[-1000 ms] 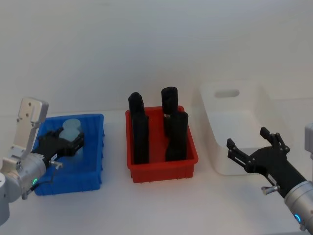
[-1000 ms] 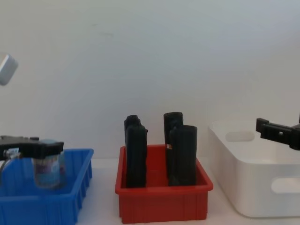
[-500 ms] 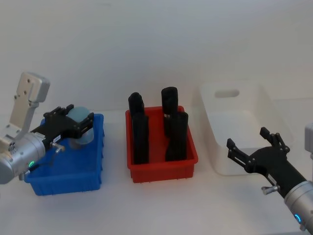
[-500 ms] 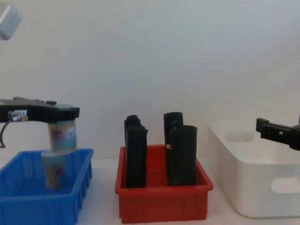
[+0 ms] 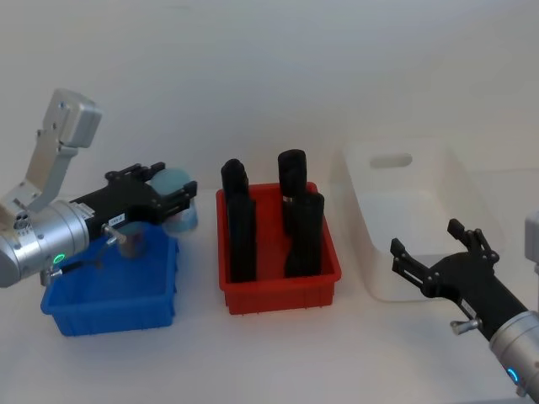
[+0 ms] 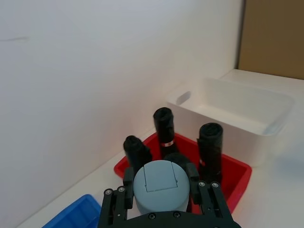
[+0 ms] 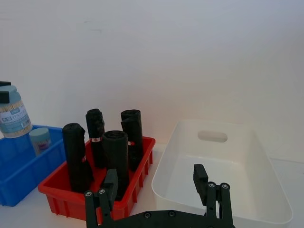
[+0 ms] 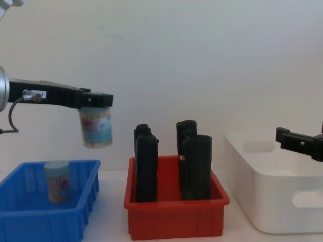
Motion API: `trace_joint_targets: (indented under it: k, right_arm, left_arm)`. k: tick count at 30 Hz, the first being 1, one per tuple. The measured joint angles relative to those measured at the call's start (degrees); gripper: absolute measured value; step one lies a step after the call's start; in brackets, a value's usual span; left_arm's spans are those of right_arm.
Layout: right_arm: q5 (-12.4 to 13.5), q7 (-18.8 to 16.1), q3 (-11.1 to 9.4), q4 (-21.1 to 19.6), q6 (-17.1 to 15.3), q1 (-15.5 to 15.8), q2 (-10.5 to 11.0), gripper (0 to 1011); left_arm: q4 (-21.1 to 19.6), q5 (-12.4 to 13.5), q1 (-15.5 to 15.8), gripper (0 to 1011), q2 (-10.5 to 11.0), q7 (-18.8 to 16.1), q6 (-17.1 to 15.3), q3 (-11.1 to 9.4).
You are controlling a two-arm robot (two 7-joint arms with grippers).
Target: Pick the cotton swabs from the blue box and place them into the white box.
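A tub of cotton swabs [image 8: 96, 129] is held in the air by the left gripper [image 8: 96, 101], whose fingers are closed on either side of its pale lid. The tub hangs upright beneath them, with its label and the swabs inside on show. In the chest view it is seen well above the rim of the blue box [image 8: 45, 222], roughly over that box's right end and a little short of the red bin [image 8: 174, 222]. From the head view the same tub [image 5: 178, 209] appears at the far right corner of the blue box [image 5: 109, 316], though it cannot be judged for certain whether it is over the box or just past its edge. In the left wrist view the lid [image 6: 160, 189] is seen pinched between the two black fingers [image 6: 128, 179].

A second tub [image 8: 57, 180] is left standing upright on the floor of the blue box.

Tall black cylinders [image 8: 197, 166] are stood upright in the red bin, which is set between the blue box and the white box [image 8: 272, 201].

The right gripper [image 5: 425, 237] is held low, near the front edge of the white box [image 5: 438, 168]. Its fingers are spread wide apart and nothing is held between them.
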State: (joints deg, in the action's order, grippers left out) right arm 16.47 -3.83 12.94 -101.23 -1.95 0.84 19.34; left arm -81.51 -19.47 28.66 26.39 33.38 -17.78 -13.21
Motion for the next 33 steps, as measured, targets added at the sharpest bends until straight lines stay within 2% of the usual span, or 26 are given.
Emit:
trace_joint_targets:
  k: [8, 15, 26, 33]
  right_arm:
    - [0.00, 0.00, 0.00, 0.00, 0.00, 0.00, 0.00, 1002]
    - [0.00, 0.00, 0.00, 0.00, 0.00, 0.00, 0.00, 1002]
    - [0.00, -0.04, 0.00, -0.01, 0.00, 0.00, -0.02, 1002]
    - [-0.08, -1.66, 0.22, -0.19, -0.37, -0.32, -0.21, 1002]
  left_arm:
    - [0.63, -0.54, 2.58, 670, -0.73, 7.36, -2.11, -0.86]
    - [1.42, -0.86, 4.36, 670, -1.41, 11.63, -3.46, -1.55]
    - [2.06, -1.12, 5.80, 670, -1.97, 15.01, -4.58, -2.12]
    - [2.24, -1.19, 6.18, 670, -2.12, 15.89, -4.86, -2.27]
